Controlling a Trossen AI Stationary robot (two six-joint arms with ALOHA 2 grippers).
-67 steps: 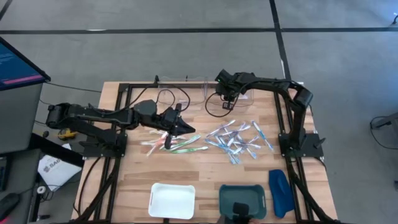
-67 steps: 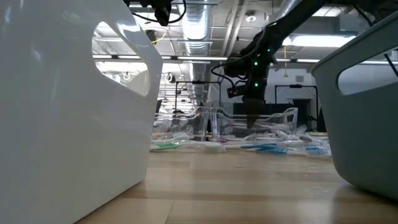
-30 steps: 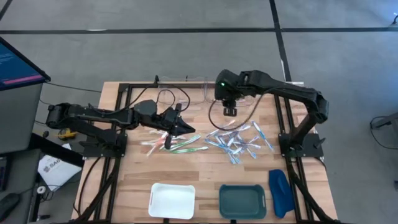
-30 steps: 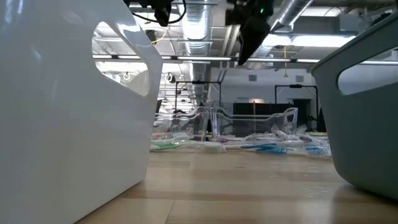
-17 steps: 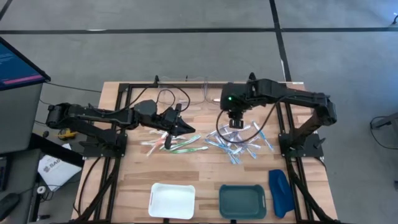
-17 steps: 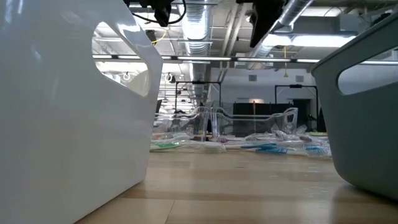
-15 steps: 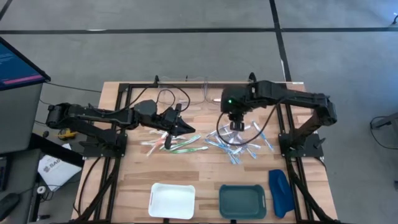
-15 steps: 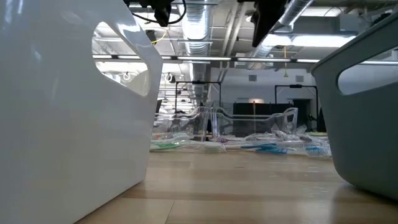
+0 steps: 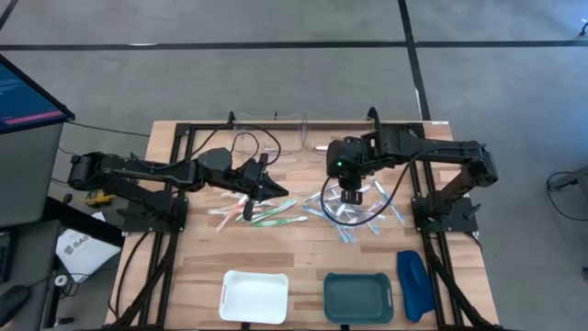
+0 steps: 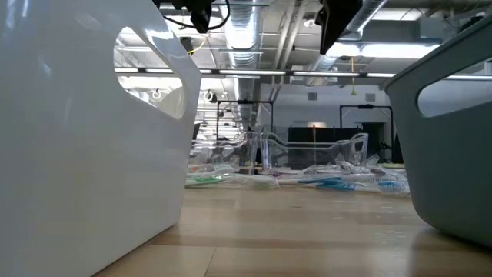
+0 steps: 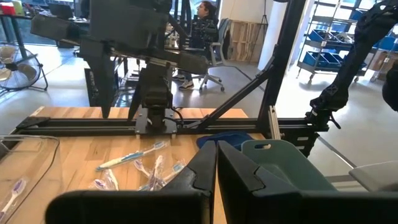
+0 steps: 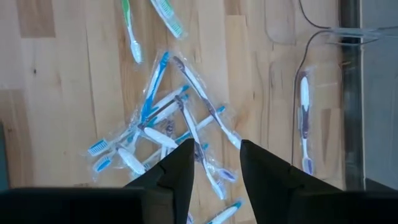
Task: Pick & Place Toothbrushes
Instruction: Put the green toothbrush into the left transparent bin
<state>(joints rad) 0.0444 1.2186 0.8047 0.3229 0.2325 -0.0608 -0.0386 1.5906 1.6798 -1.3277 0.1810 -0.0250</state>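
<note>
A heap of clear-wrapped blue and white toothbrushes (image 9: 356,213) lies on the wooden table right of centre, also in the right wrist view (image 12: 163,130). Green and pink toothbrushes (image 9: 262,215) lie loose left of it. My right gripper (image 9: 352,195) hangs above the heap, pointing steeply down, open and with nothing between its fingers (image 12: 180,174). My left gripper (image 9: 268,189) stays level above the green and pink ones, shut and holding nothing (image 11: 216,177).
A white tray (image 9: 254,296), a teal bin (image 9: 358,297) and a dark-blue oblong object (image 9: 413,283) stand along the near edge. A clear container (image 9: 308,138) at the far edge holds one wrapped toothbrush (image 12: 303,118). Black frame rails run along both sides of the table.
My right gripper has swung from beside the clear container toward the table's near edge and now hangs over the heap of wrapped toothbrushes. One toothbrush now lies in the clear container; the others have not moved.
</note>
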